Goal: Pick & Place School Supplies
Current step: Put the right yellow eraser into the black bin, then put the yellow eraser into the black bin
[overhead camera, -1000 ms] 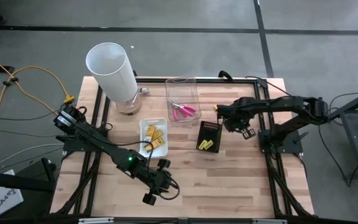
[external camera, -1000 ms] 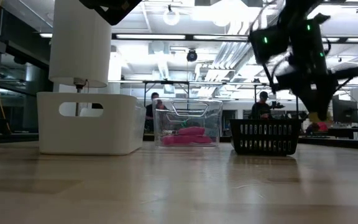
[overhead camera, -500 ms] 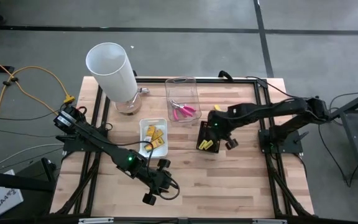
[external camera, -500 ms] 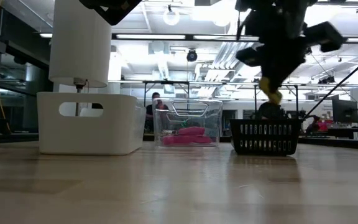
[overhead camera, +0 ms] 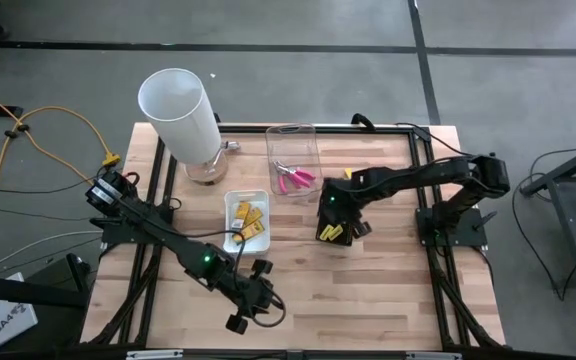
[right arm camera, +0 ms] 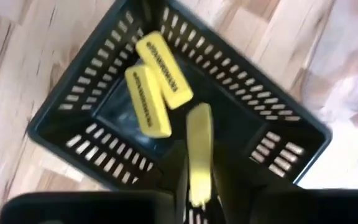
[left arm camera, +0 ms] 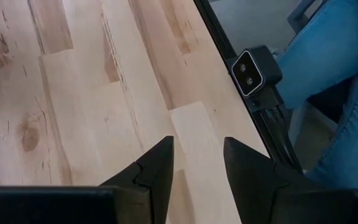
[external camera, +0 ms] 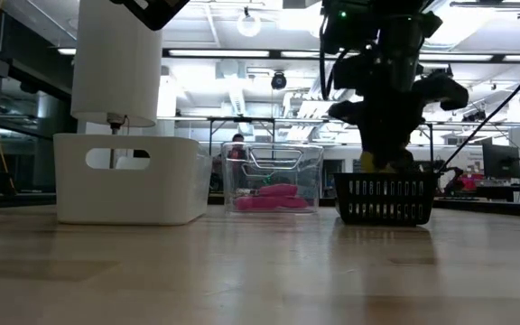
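Observation:
A black slotted basket [overhead camera: 336, 218] stands right of the table's middle with two short yellow sticks [right arm camera: 151, 81] lying in it. My right gripper [overhead camera: 342, 216] hangs over the basket, pointing steeply down, shut on a third yellow stick [right arm camera: 199, 149]. In the low view this stick's end [external camera: 366, 162] shows just above the basket's rim [external camera: 385, 179]. My left gripper [left arm camera: 197, 162] waits open over bare wood near the table's front edge [overhead camera: 240, 318], with nothing between its fingers. My right gripper has the yellow stick between its two fingers, which flank its near end [right arm camera: 199, 186]. The fingers come from above, pointing down, and the stick runs along them. Its free end [right arm camera: 199, 118] sticks out past the fingertips, clear over the basket's floor.
A white tray [overhead camera: 230, 205] with flat yellow packs sits left of the basket. A clear bin [overhead camera: 294, 135] holding pink-handled tools stands behind it, and a tall white cylinder [overhead camera: 180, 112] at the far left. A small camera [left arm camera: 253, 71] and a person's leg [left arm camera: 334, 68] are past the front edge.
My right gripper has carried the yellow stick toward the table's left, from beside the basket's right side to over the basket. It has tipped from slanting to pointing steeply down.

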